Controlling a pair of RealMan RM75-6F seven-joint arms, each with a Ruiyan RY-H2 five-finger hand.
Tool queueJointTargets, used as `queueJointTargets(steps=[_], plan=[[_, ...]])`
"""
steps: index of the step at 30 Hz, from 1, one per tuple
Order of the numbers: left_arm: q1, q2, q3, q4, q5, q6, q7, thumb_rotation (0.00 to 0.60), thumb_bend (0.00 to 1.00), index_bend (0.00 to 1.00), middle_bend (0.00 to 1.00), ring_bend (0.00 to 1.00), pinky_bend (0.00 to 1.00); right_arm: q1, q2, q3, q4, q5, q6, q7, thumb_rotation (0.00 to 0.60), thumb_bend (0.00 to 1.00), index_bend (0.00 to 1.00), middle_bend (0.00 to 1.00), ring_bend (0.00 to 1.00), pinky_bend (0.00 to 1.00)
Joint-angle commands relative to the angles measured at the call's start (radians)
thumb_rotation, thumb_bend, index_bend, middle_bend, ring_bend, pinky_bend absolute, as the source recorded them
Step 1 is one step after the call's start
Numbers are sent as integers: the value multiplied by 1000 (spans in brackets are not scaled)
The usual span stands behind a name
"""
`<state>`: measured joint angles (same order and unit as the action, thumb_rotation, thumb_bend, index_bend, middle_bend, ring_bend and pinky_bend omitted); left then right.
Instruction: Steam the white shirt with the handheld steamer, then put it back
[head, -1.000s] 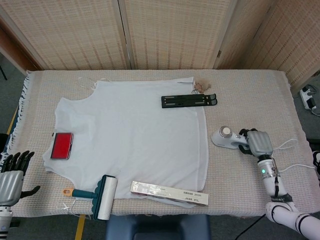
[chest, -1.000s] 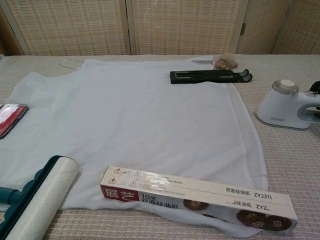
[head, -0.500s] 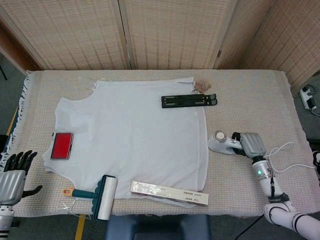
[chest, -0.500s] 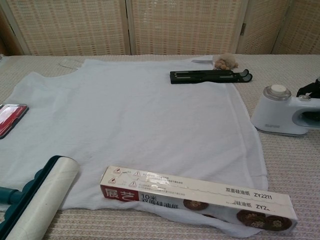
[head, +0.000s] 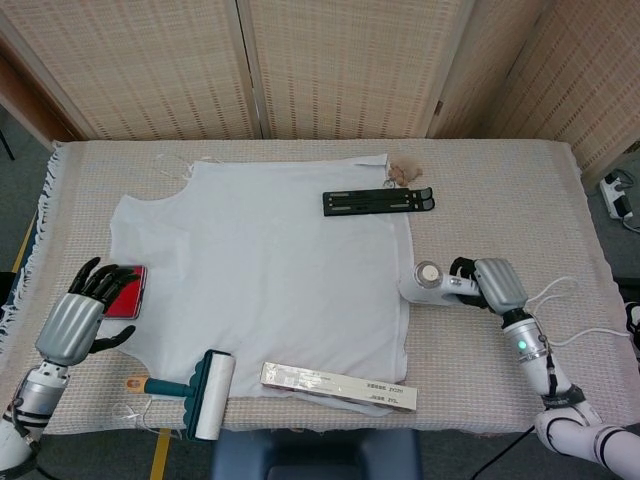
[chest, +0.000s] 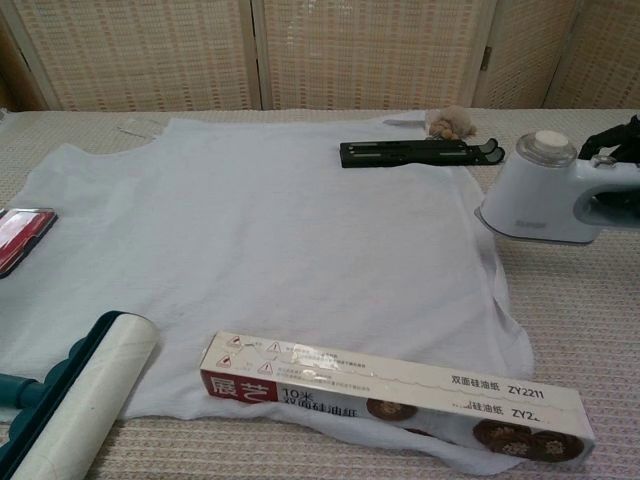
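Observation:
The white shirt (head: 260, 265) lies spread flat over the middle of the table, also filling the chest view as the shirt (chest: 250, 240). My right hand (head: 492, 283) grips the handle of the white handheld steamer (head: 428, 285), whose head sits at the shirt's right edge. In the chest view the steamer (chest: 545, 190) hangs just over that edge, the right hand (chest: 622, 140) only partly in frame. My left hand (head: 75, 318) hovers with fingers spread at the shirt's left side, holding nothing.
A red case (head: 127, 291) lies by the left hand. A lint roller (head: 205, 395) and a long paper box (head: 338, 386) rest on the shirt's front hem. A black bracket (head: 378, 201) and a small tan clump (head: 404, 173) sit at the back right. White cables (head: 575, 320) trail right.
The right hand has carried the steamer leftward to the shirt's right edge. The left hand has risen from the table's front left corner to beside the red case.

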<state>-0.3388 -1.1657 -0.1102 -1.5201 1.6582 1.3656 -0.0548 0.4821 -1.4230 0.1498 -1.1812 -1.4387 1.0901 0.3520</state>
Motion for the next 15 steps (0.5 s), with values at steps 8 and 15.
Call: queueJointTargets(steps=[8,15], plan=[[-258,-80,-37,20,56,-248,-97,528,440,293,275,203,90,49,140,47,-190,45,-46,-141,600,798,787,798,727,921],[-389,-138,-32,14,-60,-501,-131,395,464,304,260,175,30,115,111,80,-216,68,-89,-184,600,811,790,798,727,920]])
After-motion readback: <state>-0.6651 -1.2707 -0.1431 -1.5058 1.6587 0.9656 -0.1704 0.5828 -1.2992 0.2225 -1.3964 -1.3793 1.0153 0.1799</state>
